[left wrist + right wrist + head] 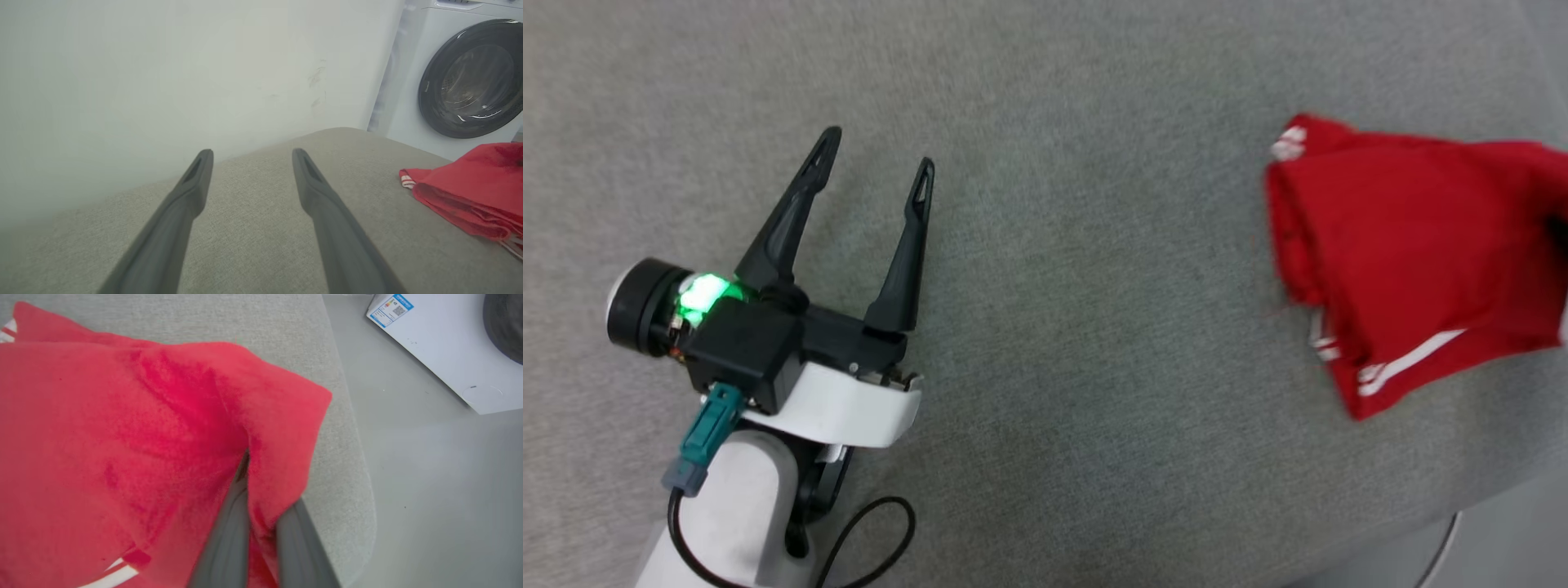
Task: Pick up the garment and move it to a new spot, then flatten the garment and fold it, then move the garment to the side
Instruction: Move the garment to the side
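The garment, a folded red jersey with white stripes at its edges, lies at the right side of the grey padded table. In the right wrist view my right gripper is shut on a fold of the garment, red cloth bunched between and over the two fingers. My left gripper hovers open over bare table at the left, well apart from the garment, nothing between its fingers. The left wrist view shows the left gripper and the garment off to its right.
A white washing machine with a dark round door stands beyond the table's far right corner, beside a pale wall. The table's rounded right edge drops to a grey floor.
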Available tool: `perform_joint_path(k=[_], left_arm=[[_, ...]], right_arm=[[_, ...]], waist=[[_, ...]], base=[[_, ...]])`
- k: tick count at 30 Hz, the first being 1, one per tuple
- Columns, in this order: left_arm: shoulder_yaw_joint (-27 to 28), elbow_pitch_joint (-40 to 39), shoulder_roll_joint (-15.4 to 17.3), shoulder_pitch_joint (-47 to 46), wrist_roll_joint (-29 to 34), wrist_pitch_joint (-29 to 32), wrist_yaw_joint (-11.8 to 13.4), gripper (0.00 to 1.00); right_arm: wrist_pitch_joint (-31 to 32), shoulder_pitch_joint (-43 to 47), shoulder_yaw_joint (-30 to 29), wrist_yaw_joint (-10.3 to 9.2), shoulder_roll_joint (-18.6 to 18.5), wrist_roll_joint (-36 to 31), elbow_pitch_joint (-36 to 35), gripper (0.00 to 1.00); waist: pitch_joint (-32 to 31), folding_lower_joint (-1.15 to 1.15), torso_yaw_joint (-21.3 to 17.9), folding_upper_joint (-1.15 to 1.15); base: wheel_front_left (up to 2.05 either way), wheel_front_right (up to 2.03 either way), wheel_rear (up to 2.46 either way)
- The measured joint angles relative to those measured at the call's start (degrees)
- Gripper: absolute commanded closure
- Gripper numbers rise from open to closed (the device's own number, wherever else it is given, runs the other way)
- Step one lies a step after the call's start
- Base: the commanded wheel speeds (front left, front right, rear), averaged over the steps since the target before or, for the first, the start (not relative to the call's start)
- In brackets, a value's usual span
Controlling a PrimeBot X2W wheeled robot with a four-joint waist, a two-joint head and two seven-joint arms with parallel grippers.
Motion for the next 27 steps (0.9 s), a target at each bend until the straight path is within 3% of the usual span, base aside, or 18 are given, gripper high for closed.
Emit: perform_joint_path(k=[12,13,14,15,16,27], left_arm=[[-1.8,-5.2,1.5,-5.5,2.2,2.3,-1.1,0.00],[-1.7,-5.3,1.6,-5.6,2.3,2.3,-1.0,0.00],[-1.7,-5.4,1.6,-5.6,2.3,2.3,-1.0,0.00],[-1.6,-5.4,1.7,-5.6,2.3,2.3,-0.9,0.00],[-1.5,-5.5,1.7,-5.6,2.3,2.2,-0.8,0.00],[-1.6,-1.6,0.3,-3.1,0.7,-1.1,0.8,0.00]], right_arm=[[-12.0,-13.3,-9.7,0.01,-3.6,-7.8,17.1,1.00],[-13.2,-13.7,-10.1,0.00,-3.6,-8.3,18.0,0.93],[-14.1,-14.1,-10.6,0.01,-3.4,-8.5,19.2,0.64],[-15.0,-14.5,-11.3,0.00,-3.2,-9.1,20.4,0.05],[-15.9,-14.6,-11.9,0.01,-3.1,-10.1,21.4,0.00],[-27.3,-13.1,-24.4,0.00,-0.6,-18.0,25.9,0.00]], waist=[[10.6,0.00,2.3,0.00],[11.1,0.00,2.6,0.00],[11.5,0.00,2.9,0.00],[11.8,0.00,3.2,0.00],[12.0,0.00,3.4,0.00],[7.1,-0.01,5.5,0.00]], base=[[0.00,0.00,0.00],[0.00,0.00,0.00],[0.00,0.00,0.00],[0.00,0.00,0.00],[0.00,0.00,0.00],[0.00,0.00,0.00]])
